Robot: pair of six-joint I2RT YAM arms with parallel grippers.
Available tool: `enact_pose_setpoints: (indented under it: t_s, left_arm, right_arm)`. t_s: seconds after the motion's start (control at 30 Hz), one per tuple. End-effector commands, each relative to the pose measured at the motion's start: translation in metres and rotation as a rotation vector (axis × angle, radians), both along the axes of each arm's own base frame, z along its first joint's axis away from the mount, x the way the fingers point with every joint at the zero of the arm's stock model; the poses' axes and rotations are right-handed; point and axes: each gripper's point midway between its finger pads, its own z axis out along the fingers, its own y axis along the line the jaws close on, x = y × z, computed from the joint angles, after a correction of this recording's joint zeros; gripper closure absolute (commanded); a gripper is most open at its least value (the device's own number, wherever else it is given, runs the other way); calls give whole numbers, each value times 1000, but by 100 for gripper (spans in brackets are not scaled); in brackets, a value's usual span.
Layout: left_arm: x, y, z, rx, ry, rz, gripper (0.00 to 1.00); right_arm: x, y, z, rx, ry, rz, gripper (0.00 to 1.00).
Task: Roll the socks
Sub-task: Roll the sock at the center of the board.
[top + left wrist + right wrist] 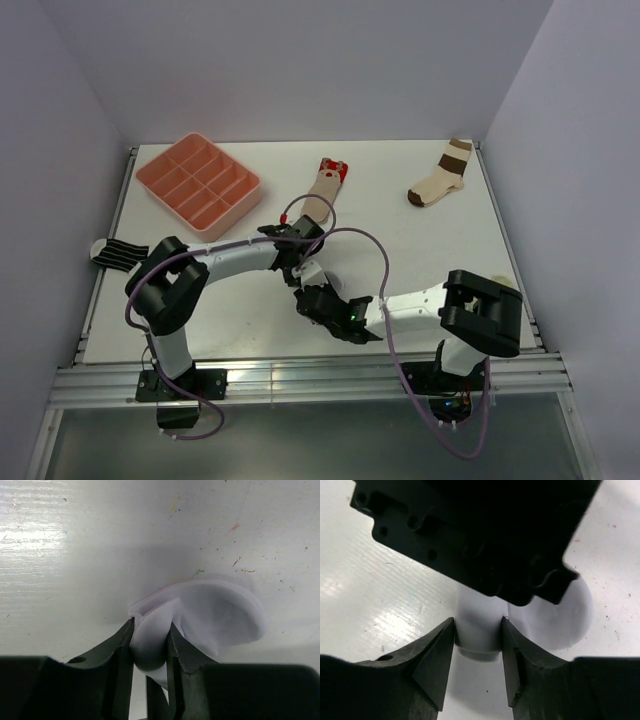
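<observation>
White sock (220, 612) bunched on table (75, 555); left gripper (150, 632) narrowly parted, pinching its fold. Right gripper (478, 625) half-open, straddling same fold, fabric touching both jaws.

— What sits along the back of the white table (430, 250)?
— The pink plastic compartment tray (237, 213) at the left, the tan fabric sock with a red end (322, 195) just right of it, the cream sock with broad brown bands (440, 180) far right.
— And nearer?
— The black-and-white thin-striped sock (118, 252) at the left edge. Mid-table, in front of the tan one, the white fabric sock (220, 612) lies between the fingers of the left gripper (151, 626) and the right gripper (478, 621).
</observation>
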Motion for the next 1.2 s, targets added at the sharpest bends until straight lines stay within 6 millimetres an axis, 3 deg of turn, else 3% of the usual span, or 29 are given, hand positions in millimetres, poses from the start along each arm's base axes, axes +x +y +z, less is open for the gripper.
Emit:
enact_pose_setpoints:
  t_s: [0.0,0.13,0.2,0.37,0.43,0.5,0.63,0.67,0.77,0.8,0.9,0.93,1.0,1.17]
  left_arm:
    - [-24,25,-31,131,88,-43,74]
    - [-24,25,-27,117,83,-38,67]
    - [-24,26,-25,103,77,-30,57]
    - [-12,31,-3,-3,5,47,27]
    - [-4,33,15,-62,-45,87,21]
    - [2,41,20,-97,-87,131,15]
    - [13,53,53,-215,-203,225,11]
    - [11,60,51,-221,-210,243,10]
    - [12,68,67,-300,-289,267,10]
    - [14,64,81,-355,-335,258,11]
    - [1,63,75,-399,-325,224,11]
    - [1,61,77,-422,-336,219,11]
    - [-8,60,65,-437,-300,208,13]
    - [-13,57,53,-485,-294,212,15]
  right_arm:
    - [6,9,7,-38,-72,-21,59]
    - [1,4,0,-36,-63,-30,87]
    - [-2,4,-1,-17,-45,-28,99]
    - [-14,2,-9,78,59,1,100]
    - [-23,5,-14,144,130,31,100]
    - [-23,3,-16,193,176,24,100]
    - [-31,3,-17,315,280,65,100]
    - [-37,5,-17,350,335,91,100]
    - [-34,5,-16,422,418,114,100]
    - [-29,3,-16,440,438,105,100]
    - [-34,9,-15,517,530,151,100]
    - [-27,6,-17,547,543,138,100]
    - [-29,7,-16,599,593,144,100]
    - [-25,5,-21,687,674,123,100]
